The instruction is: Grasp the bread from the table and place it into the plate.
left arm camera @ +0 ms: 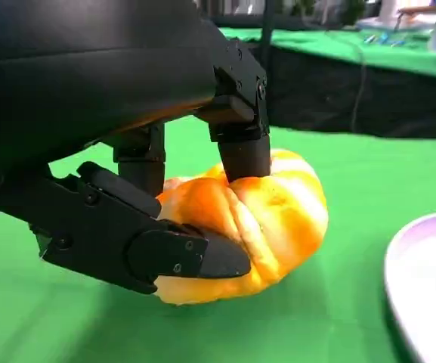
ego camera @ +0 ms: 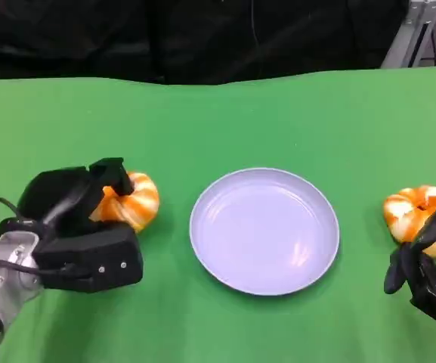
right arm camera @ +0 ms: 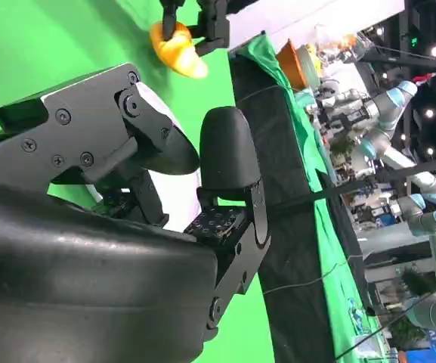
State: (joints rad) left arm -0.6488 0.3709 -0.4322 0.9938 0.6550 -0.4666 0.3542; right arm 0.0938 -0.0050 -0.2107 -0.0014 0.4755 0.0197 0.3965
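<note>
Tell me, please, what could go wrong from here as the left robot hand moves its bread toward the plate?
1. The left robot hand grips the left bread only near one end, fingers above and thumb below; the soft roll might slip or twist free when lifted.
2. The plate lies close beside it, so a low carry could knock its rim.
3. The right robot hand hovers by the right bread and could nudge it.

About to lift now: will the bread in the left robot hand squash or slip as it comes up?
The bread looks soft and puffy, so it likely dents under the fingers of the left robot hand pressing its top. Its glazed crust may be slightly slippery. It probably weighs little for its bulk, so a gentle grip should carry it to the plate.
</note>
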